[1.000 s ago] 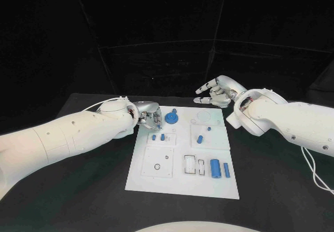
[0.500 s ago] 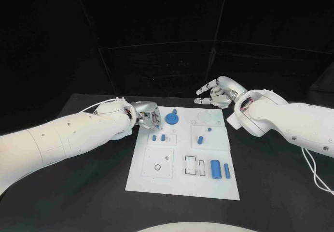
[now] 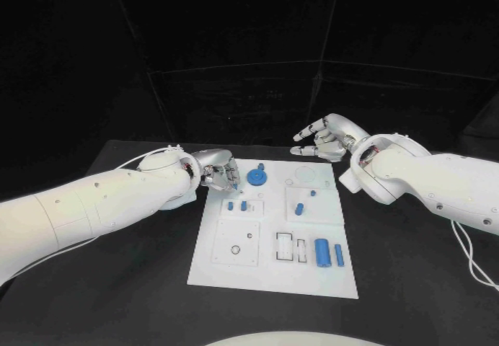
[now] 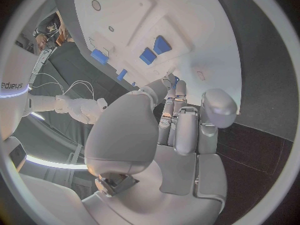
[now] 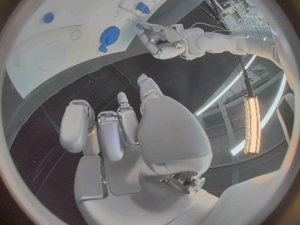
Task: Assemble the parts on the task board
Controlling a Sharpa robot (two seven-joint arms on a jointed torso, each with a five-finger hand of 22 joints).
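While over the task board's (image 3: pixel 272 277) far left corner, left hand (image 3: pixel 221 174) pinches a small blue part (image 3: pixel 235 187) in its fingertips. Right hand (image 3: pixel 324 138) off the far edge, holding nothing, fingers loosely apart.

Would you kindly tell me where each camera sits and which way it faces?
Head view: above, looking down at the task board; both arms enter.
Left wrist view: behind the left robot hand, facing the board.
Right wrist view: behind the right robot hand, facing the board's far end.
Shared: a blue block on the small white plate.
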